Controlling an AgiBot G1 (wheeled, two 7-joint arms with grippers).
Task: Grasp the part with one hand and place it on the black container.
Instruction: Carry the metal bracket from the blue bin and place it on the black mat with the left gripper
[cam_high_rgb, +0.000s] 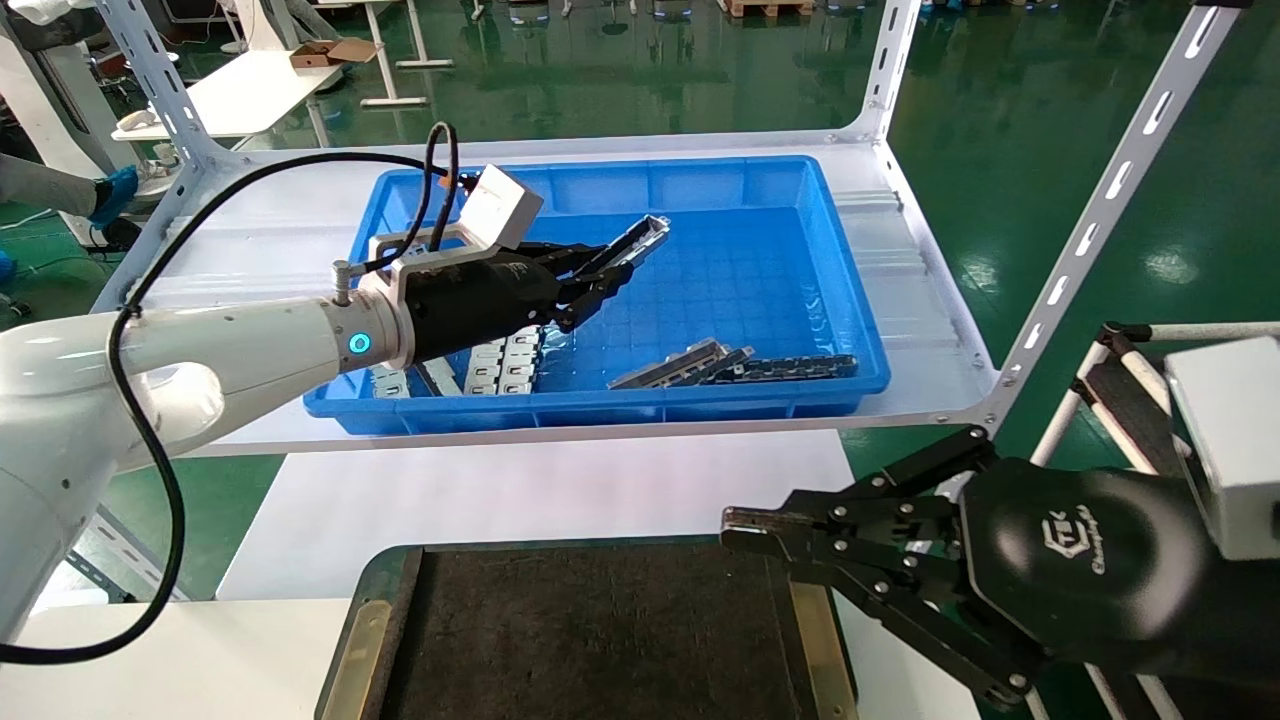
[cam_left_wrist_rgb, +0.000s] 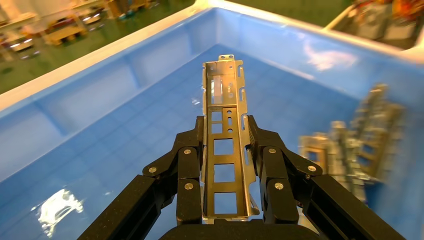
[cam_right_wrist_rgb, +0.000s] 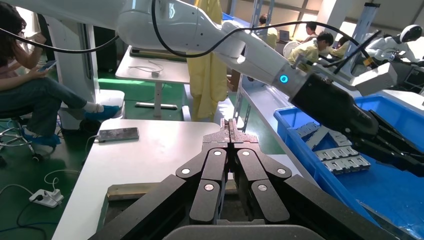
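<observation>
My left gripper (cam_high_rgb: 600, 275) hovers over the blue bin, shut on the part (cam_high_rgb: 640, 238), a slim grey metal channel bar with rectangular openings. In the left wrist view the part (cam_left_wrist_rgb: 224, 112) sticks out forward between the black fingers (cam_left_wrist_rgb: 187, 165), clear of the bin floor. The black container (cam_high_rgb: 590, 630) lies at the near edge of the table, below and in front of the bin, its rough surface bare. My right gripper (cam_high_rgb: 740, 530) is parked shut at the container's right side, its fingertips (cam_right_wrist_rgb: 230, 131) pressed together.
The blue bin (cam_high_rgb: 850, 330) on the white shelf holds flat slotted plates (cam_high_rgb: 505, 360) near the left arm and darker strips (cam_high_rgb: 740, 368) along its front wall. Slanted white shelf posts (cam_high_rgb: 1100, 200) rise at the right. People sit at desks beyond the table (cam_right_wrist_rgb: 150, 150).
</observation>
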